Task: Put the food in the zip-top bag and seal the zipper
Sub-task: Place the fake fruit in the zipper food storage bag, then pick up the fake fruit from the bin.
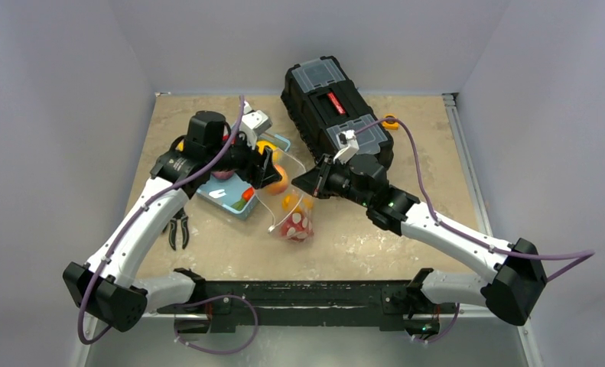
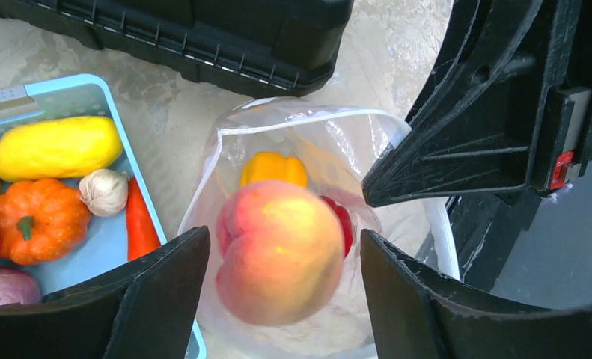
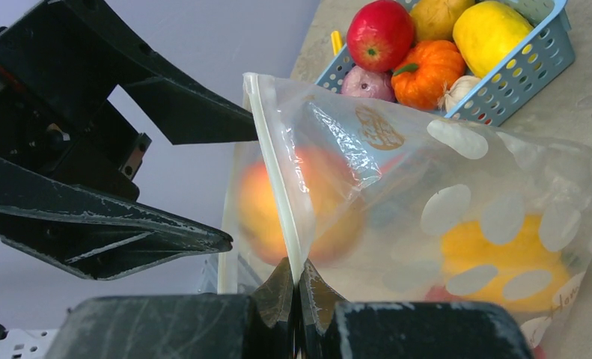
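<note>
The clear dotted zip-top bag (image 1: 295, 219) is held up with its mouth open. My right gripper (image 3: 298, 273) is shut on its white zipper strip (image 3: 272, 161) at the mouth edge. My left gripper (image 2: 284, 245) is open over the mouth. A blurred peach (image 2: 280, 250) sits between and below its fingers, touching neither, inside the bag mouth. A yellow pepper (image 2: 273, 167) and a red piece (image 2: 344, 221) lie deeper in the bag. More food lies in the blue basket (image 2: 140, 176): a yellow squash (image 2: 57, 147), a pumpkin (image 2: 38, 217), garlic (image 2: 104, 191) and a red apple (image 3: 380, 34).
A black toolbox (image 1: 333, 99) stands behind the bag at the back. Black-handled pliers (image 1: 178, 229) lie on the table at the left near the left arm. The blue basket (image 1: 230, 197) is just left of the bag. Grey walls close the table on three sides.
</note>
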